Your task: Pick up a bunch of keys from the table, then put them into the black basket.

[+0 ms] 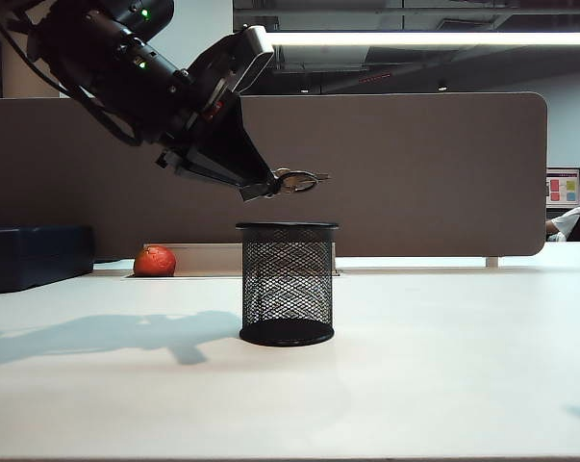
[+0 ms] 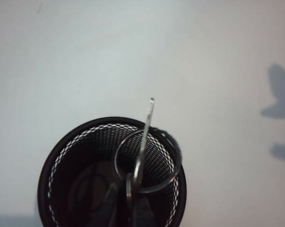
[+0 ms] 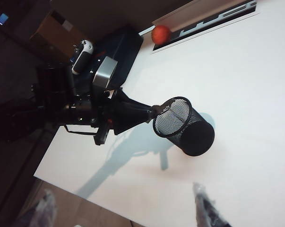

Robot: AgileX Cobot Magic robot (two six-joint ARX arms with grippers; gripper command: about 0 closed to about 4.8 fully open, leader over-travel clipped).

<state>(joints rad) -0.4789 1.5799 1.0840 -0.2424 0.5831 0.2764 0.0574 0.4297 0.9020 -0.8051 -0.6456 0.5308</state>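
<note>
I see the worktop closest to me, wide and pale, with the left arm's soft shadow lying on it. A little farther back stands the black basket, upright on its round base.

Right above the basket's open top hangs my left hand. The left arm comes in from high up on the left side of the outside view and slopes down toward the middle, so the hand points forward and a bit down. It is pinched tight on the bunch of keys. The keys stick out level from the fingertips, up in the air, not touching the rim. In the left wrist view I look straight down past the key ring and a thin silver key into the basket.

My right hand shows only in its own wrist view, as two blurry fingertips spread wide apart with nothing between them. It sits well away from the basket, with the camera looking down at the worktop from the side.

Farther back, an orange ball rests near the back edge of the worktop, and a dark blue box sits to the left of it. Behind them is a brown wall panel.
</note>
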